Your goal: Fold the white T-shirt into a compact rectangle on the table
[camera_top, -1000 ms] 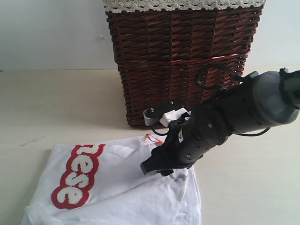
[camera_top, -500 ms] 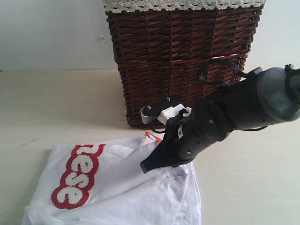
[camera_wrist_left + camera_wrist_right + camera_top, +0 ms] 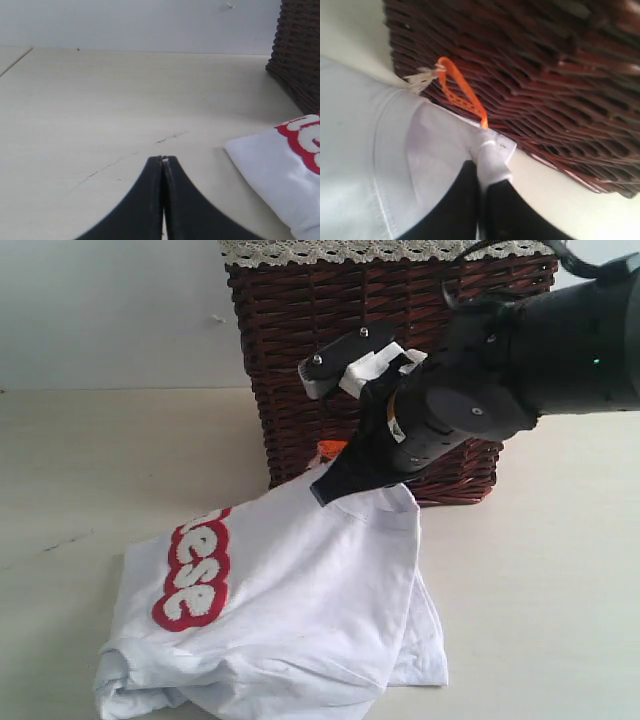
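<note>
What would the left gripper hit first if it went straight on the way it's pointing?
Nothing close: the shut left gripper points over bare table toward the pale wall, likely the first contact, though depth is unclear. The white T-shirt and wicker basket lie off to one side.

1. white T-shirt (image 3: pixel 320 590), lower centre: plain white; chest letters (image 3: pixel 193 570) fuzzy white, outlined in red
2. neck tag (image 3: pixel 462 97): orange
3. basket (image 3: pixel 330 350), top centre: dark red-brown weave; lace trim (image 3: pixel 330 250) cream
4. table (image 3: pixel 90 460): pale cream, faint dark scuffs
5. right gripper (image 3: pixel 325 490) and left gripper (image 3: pixel 163 161): black
</note>
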Controlling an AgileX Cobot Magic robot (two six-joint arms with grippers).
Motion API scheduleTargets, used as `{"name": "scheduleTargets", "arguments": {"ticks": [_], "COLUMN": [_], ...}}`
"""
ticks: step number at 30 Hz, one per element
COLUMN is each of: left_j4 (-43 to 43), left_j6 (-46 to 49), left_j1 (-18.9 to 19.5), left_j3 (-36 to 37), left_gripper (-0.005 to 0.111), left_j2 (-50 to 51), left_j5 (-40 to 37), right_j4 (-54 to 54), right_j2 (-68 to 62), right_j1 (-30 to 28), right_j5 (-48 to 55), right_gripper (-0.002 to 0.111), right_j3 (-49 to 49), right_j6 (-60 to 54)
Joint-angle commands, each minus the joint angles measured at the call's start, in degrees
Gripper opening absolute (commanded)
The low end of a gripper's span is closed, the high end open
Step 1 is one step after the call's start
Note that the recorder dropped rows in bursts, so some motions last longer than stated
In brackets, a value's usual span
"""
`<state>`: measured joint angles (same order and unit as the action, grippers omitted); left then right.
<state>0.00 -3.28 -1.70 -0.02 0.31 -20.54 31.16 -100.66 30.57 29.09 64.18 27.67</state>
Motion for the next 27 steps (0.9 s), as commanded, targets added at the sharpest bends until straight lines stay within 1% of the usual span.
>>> {"name": "scheduleTargets", "arguments": {"ticks": [1,4,6,7,8,13,16,17,19,24,25,27], "left_j4": [-0.7,-0.7,-0.7,-0.7,-0.7,-0.7,-0.7,-0.7,-0.7,-0.7,-0.7,-0.7], "left_j6": [0.0,0.0,0.0,0.0,0.0,0.0,0.0,0.0,0.0,0.0,0.0,0.0], "left_j1": [0.1,0.1,0.1,0.1,0.1,0.1,0.1,0.1,0.1,0.1,0.1,0.1], "left_j3": [0.0,0.0,0.0,0.0,0.0,0.0,0.0,0.0,0.0,0.0,0.0,0.0], "left_gripper": [0.0,0.0,0.0,0.0,0.0,0.0,0.0,0.0,0.0,0.0,0.0,0.0], "left_j2": [-0.3,-0.3,-0.3,-0.3,-0.3,-0.3,-0.3,-0.3,-0.3,-0.3,-0.3,-0.3], "left_j5": [0.4,0.4,0.4,0.4,0.4,0.4,0.4,0.4,0.4,0.4,0.4,0.4], "right_j4": [11.2,15.3,17.7,18.6,19.0,19.5,13.9,10.4,0.6,-35.5,-40.3,-48.6], "right_j2": [-4.6,-6.7,-7.4,-7.4,-7.4,-7.3,-6.5,-6.3,-6.2,-6.7,-7.0,-8.8], "right_j1": [0.1,0.1,0.1,0.1,0.1,0.1,0.1,0.1,0.1,0.5,0.8,2.0], "right_j5": [2.4,2.1,3.2,4.0,5.8,14.9,13.9,11.7,7.9,1.3,1.2,1.7], "right_gripper": [0.006,0.024,0.039,0.044,0.046,0.046,0.046,0.045,0.038,0.008,0.002,0.0], "right_j3": [0.4,0.4,0.4,0.5,1.0,4.4,5.4,5.4,5.4,3.5,2.9,1.5], "right_j6": [7.9,12.1,14.6,15.6,16.8,17.6,15.4,12.7,4.2,-27.7,-32.3,-40.1]}}
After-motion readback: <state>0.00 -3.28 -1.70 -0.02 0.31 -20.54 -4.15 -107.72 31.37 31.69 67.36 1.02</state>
